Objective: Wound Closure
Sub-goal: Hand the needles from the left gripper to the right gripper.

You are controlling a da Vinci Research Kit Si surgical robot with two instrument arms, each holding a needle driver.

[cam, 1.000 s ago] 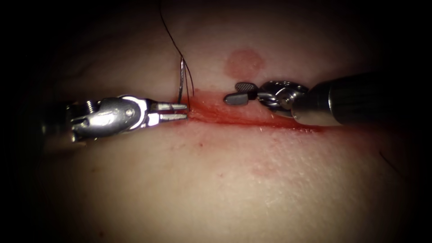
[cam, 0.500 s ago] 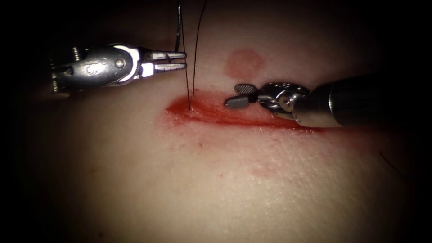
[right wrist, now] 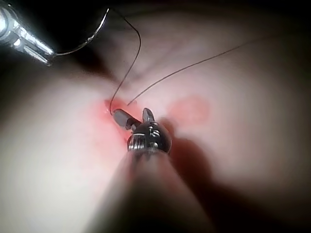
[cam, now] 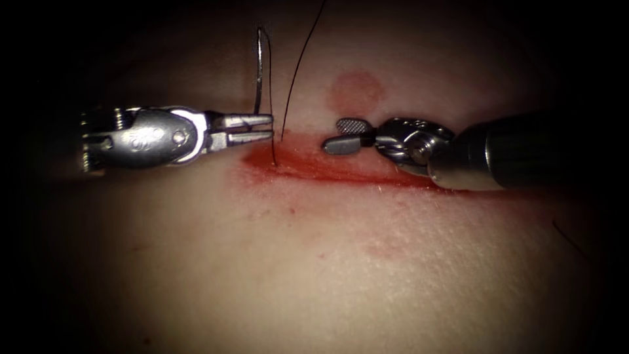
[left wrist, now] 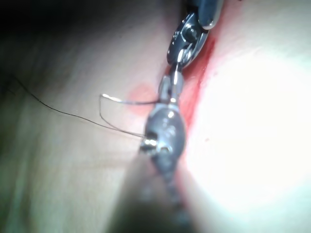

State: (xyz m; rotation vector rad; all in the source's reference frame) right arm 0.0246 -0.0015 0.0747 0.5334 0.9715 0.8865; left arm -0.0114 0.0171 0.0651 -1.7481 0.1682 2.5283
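Needle point(cam: 261, 72) sits clear of the tissue point(cam: 314, 262), clamped near one end of its curve in the left end effector point(cam: 262, 128), just left of the cut point(cam: 341, 167). Thread point(cam: 298, 72) runs from it down into the cut's left end amid red fluid point(cam: 295, 164). Right end effector point(cam: 344, 136) hovers spread wide above the cut, holding nothing.

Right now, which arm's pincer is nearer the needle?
Left. The left pincer holds the needle by one end, clear of the tissue; the right pincer hangs open, apart, over the cut.
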